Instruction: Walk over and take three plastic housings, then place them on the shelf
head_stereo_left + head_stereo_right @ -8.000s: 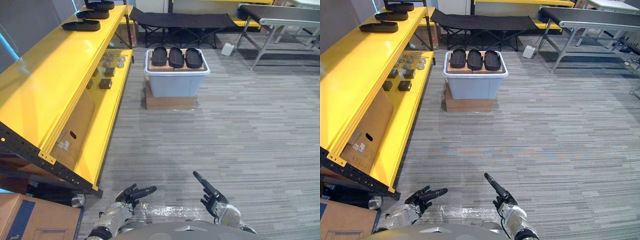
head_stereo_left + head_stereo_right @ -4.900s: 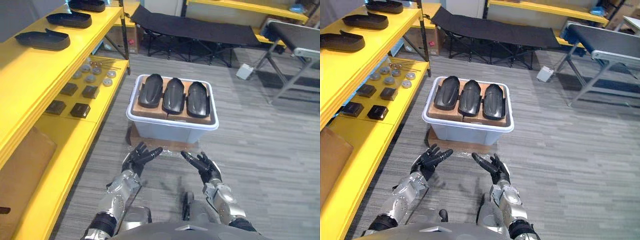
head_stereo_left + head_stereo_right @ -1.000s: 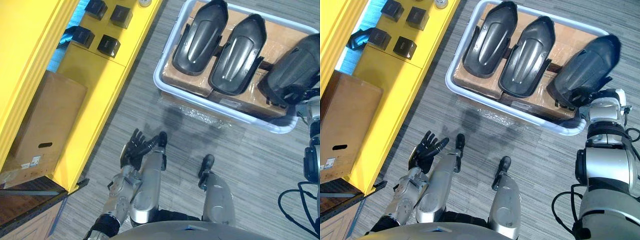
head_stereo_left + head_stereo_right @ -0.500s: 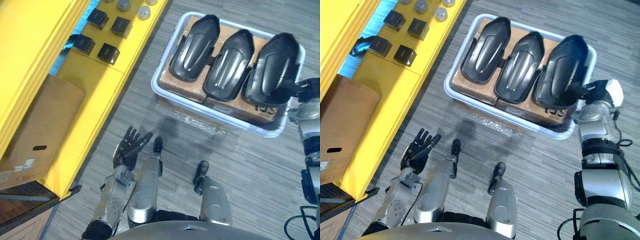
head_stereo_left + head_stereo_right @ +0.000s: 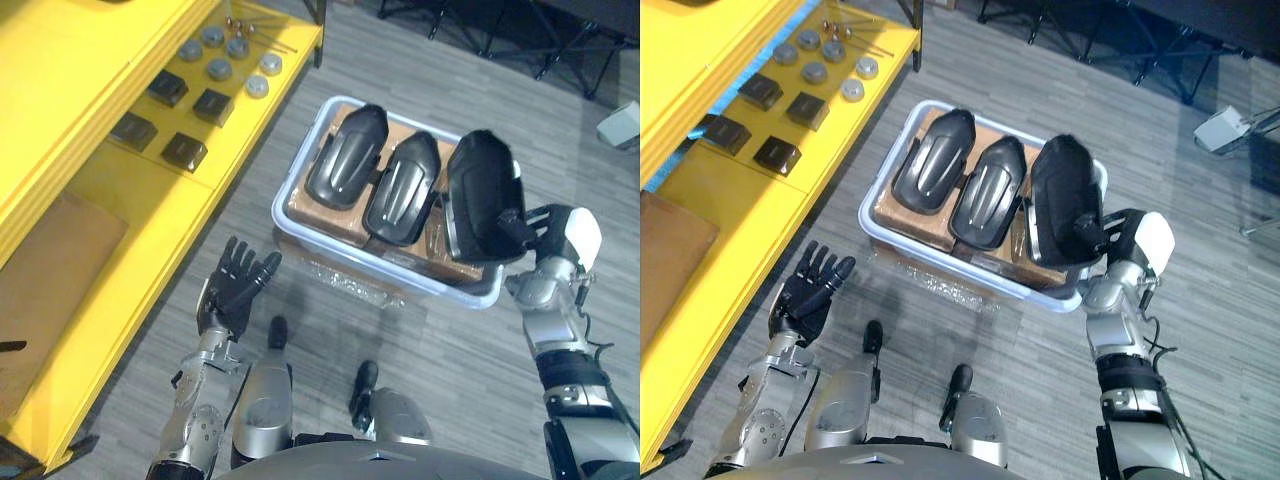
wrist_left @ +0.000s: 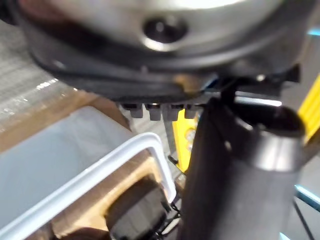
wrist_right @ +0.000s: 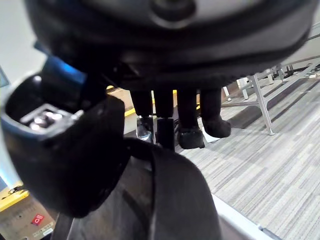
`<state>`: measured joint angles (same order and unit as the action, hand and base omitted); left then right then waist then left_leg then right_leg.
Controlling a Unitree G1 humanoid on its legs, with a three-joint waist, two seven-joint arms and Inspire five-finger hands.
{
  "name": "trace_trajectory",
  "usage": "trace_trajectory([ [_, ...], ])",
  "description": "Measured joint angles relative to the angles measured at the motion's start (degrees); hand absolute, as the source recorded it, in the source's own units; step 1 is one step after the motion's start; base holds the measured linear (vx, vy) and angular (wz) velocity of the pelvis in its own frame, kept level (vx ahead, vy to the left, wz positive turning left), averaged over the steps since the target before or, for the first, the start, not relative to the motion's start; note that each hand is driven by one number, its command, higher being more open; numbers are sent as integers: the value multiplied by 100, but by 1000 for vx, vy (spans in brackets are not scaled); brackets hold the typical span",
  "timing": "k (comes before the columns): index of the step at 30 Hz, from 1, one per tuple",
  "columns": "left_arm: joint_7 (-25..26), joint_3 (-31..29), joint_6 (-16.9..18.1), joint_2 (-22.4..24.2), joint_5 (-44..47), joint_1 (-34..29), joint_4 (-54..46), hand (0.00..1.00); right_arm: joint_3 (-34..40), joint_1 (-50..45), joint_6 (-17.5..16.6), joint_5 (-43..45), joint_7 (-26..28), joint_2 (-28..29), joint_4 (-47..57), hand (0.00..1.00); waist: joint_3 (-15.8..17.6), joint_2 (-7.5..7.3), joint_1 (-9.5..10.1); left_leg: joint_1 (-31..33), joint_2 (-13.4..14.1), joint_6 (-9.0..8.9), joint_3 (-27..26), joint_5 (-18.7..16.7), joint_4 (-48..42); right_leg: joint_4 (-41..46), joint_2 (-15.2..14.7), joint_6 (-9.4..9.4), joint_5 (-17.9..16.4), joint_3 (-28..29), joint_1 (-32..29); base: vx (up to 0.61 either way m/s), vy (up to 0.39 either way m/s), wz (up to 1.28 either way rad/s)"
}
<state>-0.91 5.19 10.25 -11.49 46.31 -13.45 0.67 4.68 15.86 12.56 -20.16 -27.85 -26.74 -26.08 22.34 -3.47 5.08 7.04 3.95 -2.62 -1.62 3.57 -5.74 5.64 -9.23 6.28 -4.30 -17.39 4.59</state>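
Two plastic housings (image 5: 345, 170) flat in my tub (image 5: 282, 222), third housing (image 5: 480, 195) tilted up, right hand (image 5: 548, 232) clamped on it, left hand (image 5: 232, 292) spread, empty.

The right hand (image 5: 548, 232), which a second ago gripped the rightmost housing (image 5: 480, 195) where it lay flat on the cardboard (image 5: 300, 205) in the bin (image 5: 330, 262), has lifted it. The housing now stands tilted, its pale inner edge showing, higher than the other two housings (image 5: 400, 200). Eight seconds ago the robot stood far from the bin; now the bin is close before it.
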Motion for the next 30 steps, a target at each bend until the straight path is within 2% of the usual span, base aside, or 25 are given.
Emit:
trace_trajectory([
  [4, -8, -44, -171, 17, -159, 143, -222, 100, -1, -79, -172, -212, -18, 64, 1, 0, -254, 32, -59, -60, -18, 14, -71, -37, 67, -142, -13, 20, 95, 42, 62, 31, 11, -8],
  [8, -112, 114, -488, 5, -197, 342, -225, 100, -22, -139, -329, -440, -54, 66, 11, 0, -503, 39, -83, -240, -19, 25, -202, -46, 241, -198, -33, 47, 182, 191, 102, 3, 29, -17],
  [11, -486, 419, -1034, -77, -592, 714, -73, 100, -123, -131, -490, -658, -98, 61, 195, 0, -728, 75, -115, -403, -29, 39, -346, -16, 525, -291, -45, 49, 260, 312, 92, -24, 30, -23],
  [13, -801, 806, -1659, -220, -648, 1242, 379, 100, -318, -38, -755, -663, -97, 53, 349, 0, -859, 142, -251, -576, -29, 62, -466, 84, 734, -293, -55, 48, 318, 395, 85, -38, 34, -28],
  [15, -945, 1169, -2039, -273, -646, 1622, 893, 100, -535, 70, -882, -722, -32, 52, 381, 0, -973, 172, -379, -696, -31, 98, -589, 181, 865, -294, -59, 58, 349, 523, 76, -21, 21, -32],
  [17, -982, 1459, -2257, -267, -633, 1981, 1482, 100, -673, 132, -1047, -896, 48, 51, 384, 0, -1019, 166, -509, -861, -33, 76, -703, 252, 1025, -296, -61, 69, 359, 646, 85, -39, 25, -34],
  [21, -961, 1463, -2601, -293, -575, 2259, 2067, 100, -799, 119, -1091, -1105, 132, 51, 295, 0, -1068, 170, -730, -958, -47, 91, -803, 338, 1058, -301, -73, 82, 371, 712, 89, -56, 14, -17],
  [25, -982, 1494, -3268, -292, 40, 2493, 2665, 100, -951, 125, -1180, -1114, 207, 50, 87, 0, -1098, 220, -811, -957, -47, 94, -848, 395, 1080, -418, -65, 80, 445, 712, 73, -78, 13, -6],
  [29, -959, 1703, -3474, -279, 630, 2506, 2969, 100, -1256, 125, -1305, -1117, 249, 51, 38, 0, -1100, 224, -859, -950, -75, 91, -886, 402, 1085, -547, -57, 93, 514, 712, 87, -78, 30, -6],
  [30, -930, 1704, -3485, -219, 1037, 2507, 2998, 100, -1323, 134, -1374, -1120, 250, 51, -14, 0, -1100, 224, -858, -939, -81, 84, -885, 403, 1086, -579, -60, 84, 523, 710, 89, -66, 28, 3],
])
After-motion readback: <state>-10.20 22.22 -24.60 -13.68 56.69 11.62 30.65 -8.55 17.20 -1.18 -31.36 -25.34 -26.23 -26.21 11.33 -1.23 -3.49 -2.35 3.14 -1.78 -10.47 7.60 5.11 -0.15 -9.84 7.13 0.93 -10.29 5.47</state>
